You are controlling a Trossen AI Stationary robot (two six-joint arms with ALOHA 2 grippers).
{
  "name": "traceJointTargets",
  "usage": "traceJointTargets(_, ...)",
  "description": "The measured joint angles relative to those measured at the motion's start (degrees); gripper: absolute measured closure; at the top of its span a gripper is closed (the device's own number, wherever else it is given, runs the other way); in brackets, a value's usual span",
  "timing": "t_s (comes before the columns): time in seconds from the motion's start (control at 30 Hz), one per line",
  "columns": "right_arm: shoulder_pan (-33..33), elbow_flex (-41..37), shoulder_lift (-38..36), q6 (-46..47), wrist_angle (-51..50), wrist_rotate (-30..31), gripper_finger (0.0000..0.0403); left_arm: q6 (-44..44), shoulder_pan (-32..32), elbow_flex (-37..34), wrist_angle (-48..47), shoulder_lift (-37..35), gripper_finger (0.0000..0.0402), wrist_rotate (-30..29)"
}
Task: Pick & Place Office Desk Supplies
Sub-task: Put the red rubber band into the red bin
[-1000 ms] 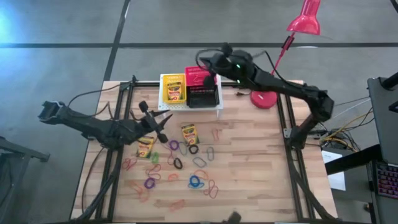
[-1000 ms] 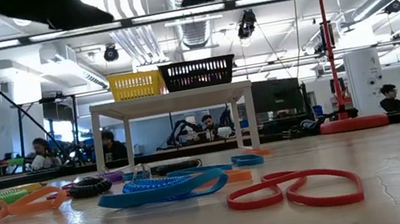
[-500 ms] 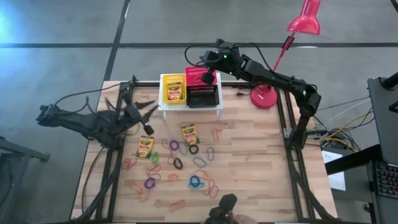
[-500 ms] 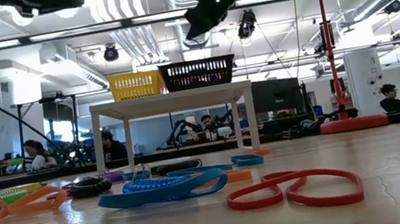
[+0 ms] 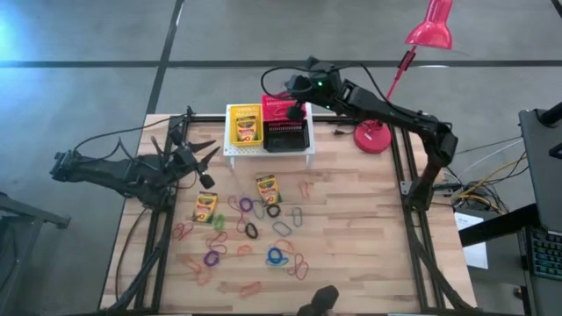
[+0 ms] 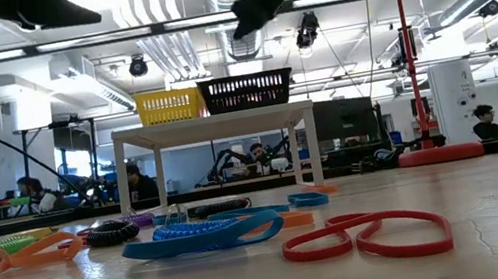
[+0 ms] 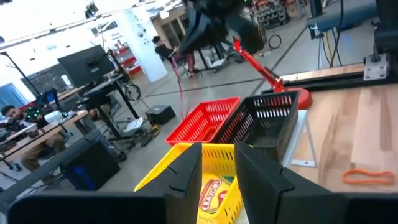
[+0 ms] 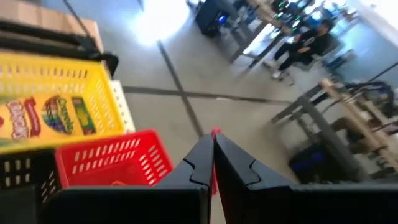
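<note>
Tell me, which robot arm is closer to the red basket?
The right. The right gripper hangs just above the red basket on the white stand. The left gripper is off over the table's left side, beside the stand.

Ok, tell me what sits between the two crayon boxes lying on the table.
In the high view, between the left crayon box and the right crayon box lie a few elastic loops, purple among them, on the bare wood.

Red basket (image 5: pixel 279 108), yellow basket (image 5: pixel 244 128), black basket (image 5: pixel 286 136), pink-red lamp (image 5: pixel 429 26).
</note>
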Motion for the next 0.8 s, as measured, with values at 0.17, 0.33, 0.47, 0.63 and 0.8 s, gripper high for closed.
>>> traceJointTargets(0.17, 0.3, 0.1, -1.2, 1.1, -0.3, 0.1, 0.0394, -0.9, 0.0, -0.6, -0.3, 0.0, 0.0303, 0.0)
traceJointTargets(0.33, -0.1, -1.8, -0.2, 2.9, -0.8, 0.1, 0.0394, -4.2, 0.0, -0.6, -1.3, 0.4, 0.0303, 0.0)
traceJointTargets(0.47, -0.2, -3.4, 1.2, 3.8, -1.0, 0.1, 0.0394, -9.2, 0.0, -0.6, -5.5, 0.4, 0.0303, 0.2)
traceJointTargets(0.63, -0.2, -4.7, 1.7, 4.4, -1.1, 0.1, 0.0394, -19.8, 0.0, -0.6, -12.7, 0.4, 0.0303, 0.7)
traceJointTargets(0.8, -0.2, -4.6, 1.8, 9.9, -4.8, -2.9, 0.0387, -27.4, 0.0, -0.6, -17.3, 0.4, 0.0303, 0.8)
